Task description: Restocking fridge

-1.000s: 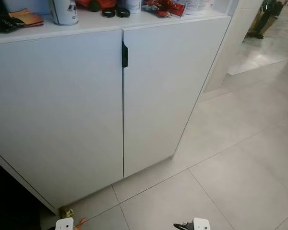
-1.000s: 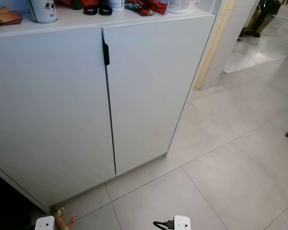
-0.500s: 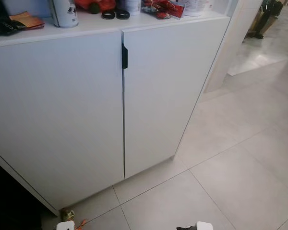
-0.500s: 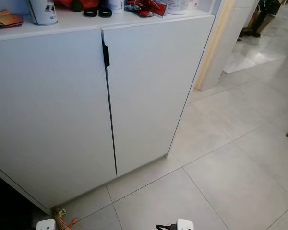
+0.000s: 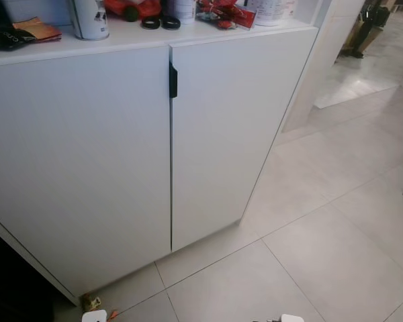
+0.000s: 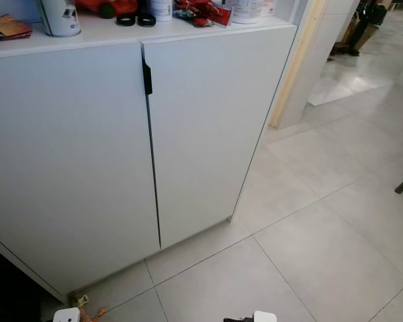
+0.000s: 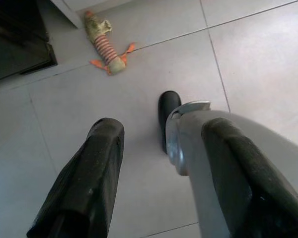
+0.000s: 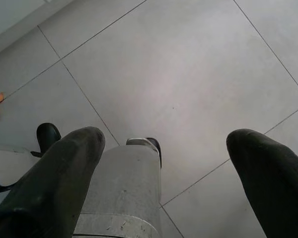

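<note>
Both arms hang idle, pointing at the floor (image 5: 322, 255). My left hand (image 7: 159, 148) has its fingers spread, nothing between them; same for my right hand (image 8: 164, 148), fingers wide apart over bare grey tile. Through the left wrist camera I see a small striped toy (image 7: 107, 47) lying on the tile, near the base corner of the cabinet, and one of my black feet (image 7: 167, 111) below the hand.

Straight ahead is a white two-door cabinet (image 5: 87, 154), both doors closed, with a short black handle (image 5: 172, 80) at the top of the centre seam. I can't tell if this is the fridge; no restocking item is in either hand.

On the cabinet's worktop (image 5: 121, 33), left to right: an orange-brown flat item (image 5: 37, 29), a white can (image 5: 89, 17), something red (image 5: 124, 7) with two black rings (image 5: 160, 23) in front, a red packet (image 5: 225, 12).

Far right, a pale wall corner (image 5: 319, 60) and more tiled floor beyond.
</note>
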You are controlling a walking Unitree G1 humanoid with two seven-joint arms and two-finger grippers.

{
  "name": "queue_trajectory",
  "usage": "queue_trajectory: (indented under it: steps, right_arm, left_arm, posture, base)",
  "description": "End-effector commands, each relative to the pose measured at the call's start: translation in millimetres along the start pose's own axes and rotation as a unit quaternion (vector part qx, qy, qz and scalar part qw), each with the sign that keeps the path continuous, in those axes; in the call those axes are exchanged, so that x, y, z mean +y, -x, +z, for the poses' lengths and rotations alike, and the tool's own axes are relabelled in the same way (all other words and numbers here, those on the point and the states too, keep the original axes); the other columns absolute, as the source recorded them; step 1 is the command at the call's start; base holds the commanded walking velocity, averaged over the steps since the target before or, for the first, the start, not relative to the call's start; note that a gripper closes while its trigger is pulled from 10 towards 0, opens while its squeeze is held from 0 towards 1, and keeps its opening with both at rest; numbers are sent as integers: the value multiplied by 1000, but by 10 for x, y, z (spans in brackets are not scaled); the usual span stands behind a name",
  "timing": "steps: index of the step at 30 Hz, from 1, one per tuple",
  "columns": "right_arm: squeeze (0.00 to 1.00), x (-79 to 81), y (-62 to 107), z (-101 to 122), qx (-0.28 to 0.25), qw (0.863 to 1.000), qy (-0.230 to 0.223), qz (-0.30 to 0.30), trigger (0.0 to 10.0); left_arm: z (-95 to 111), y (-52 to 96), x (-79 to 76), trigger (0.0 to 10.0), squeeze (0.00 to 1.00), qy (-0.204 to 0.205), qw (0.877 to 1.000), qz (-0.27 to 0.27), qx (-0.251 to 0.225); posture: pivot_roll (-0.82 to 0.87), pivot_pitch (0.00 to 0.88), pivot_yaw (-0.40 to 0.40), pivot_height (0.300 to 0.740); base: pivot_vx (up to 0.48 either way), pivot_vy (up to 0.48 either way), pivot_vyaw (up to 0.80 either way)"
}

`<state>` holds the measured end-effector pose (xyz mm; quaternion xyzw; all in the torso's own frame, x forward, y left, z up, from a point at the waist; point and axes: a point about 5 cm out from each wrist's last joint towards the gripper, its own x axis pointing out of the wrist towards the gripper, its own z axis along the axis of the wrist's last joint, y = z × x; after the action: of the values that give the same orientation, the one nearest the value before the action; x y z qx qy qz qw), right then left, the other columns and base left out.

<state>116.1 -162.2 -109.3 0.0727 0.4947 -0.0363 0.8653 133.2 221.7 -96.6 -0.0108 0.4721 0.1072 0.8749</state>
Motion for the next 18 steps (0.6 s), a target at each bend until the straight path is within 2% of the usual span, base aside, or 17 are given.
queue_trajectory:
  steps: [1, 5, 11, 18]
  right_arm:
    - [0, 31, 14, -70, 10, 1000, -2, 2, 10000]
    - [0, 55, 16, -89, 12, 1000, -11, 4, 10000]
    - [0, 69, 19, -102, 14, 1000, -3, 7, 10000]
    - [0, 63, 17, -92, 12, 1000, 1, 8, 10000]
  left_arm:
    - [-69, 16, 37, 10000, 0, -10, 1000, 5, 13]
    - [-67, 17, 59, 10000, 0, -26, 1000, 1, 15]
    - [-71, 22, 78, 10000, 0, -25, 1000, 3, 11]
    - [-62, 20, 67, 10000, 0, -27, 1000, -1, 9]
  posture:
    - [-136, 0, -40, 740]
    - [-140, 0, -34, 740]
    - [-134, 0, -32, 740]
    - [-134, 0, -39, 740]
  base:
    - [0, 0, 0]
    - [0, 0, 0]
    - [0, 0, 0]
    - [0, 0, 631]
